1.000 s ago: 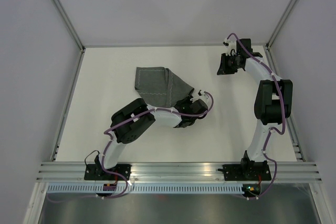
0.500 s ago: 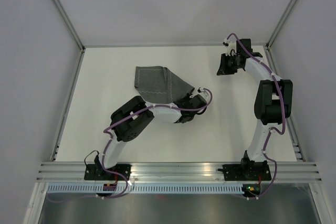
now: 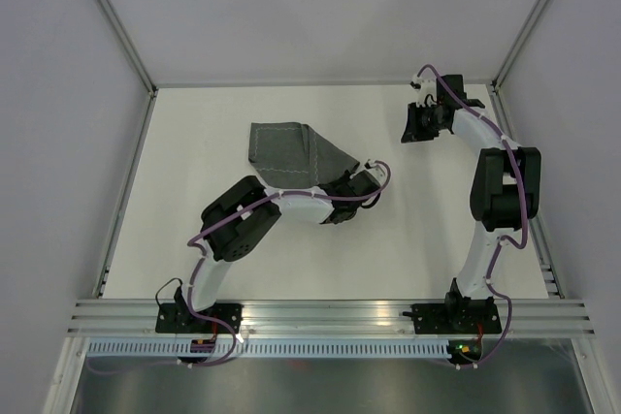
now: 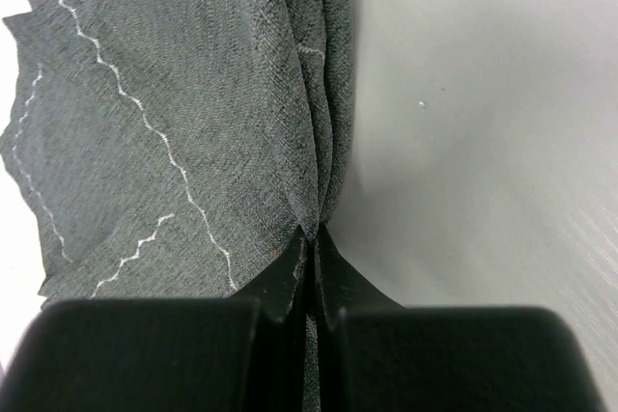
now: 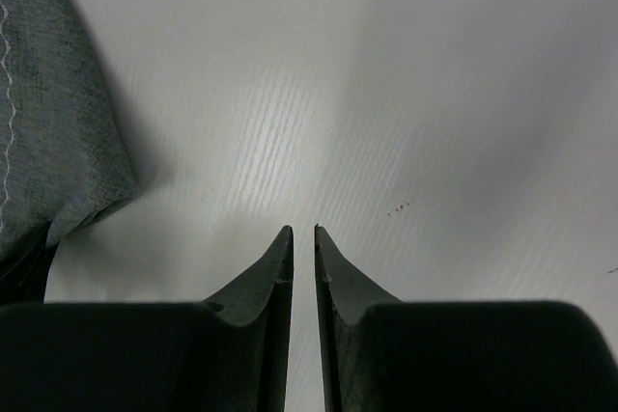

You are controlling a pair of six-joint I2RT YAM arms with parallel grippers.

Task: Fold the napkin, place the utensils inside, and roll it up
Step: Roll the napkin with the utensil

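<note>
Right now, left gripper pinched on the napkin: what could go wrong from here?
1. The left gripper pinches only a bunched corner of the napkin; a pull may slip it free.
2. The cloth is already crumpled, so the fold may land uneven.
3. The right gripper hangs far off, empty, pinning nothing; the napkin may drag.

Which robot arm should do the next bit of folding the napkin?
The left one, probably. The left gripper is already shut on the napkin at its edge. The right gripper hangs over bare table far off to the side, nearly closed and holding nothing.
</note>
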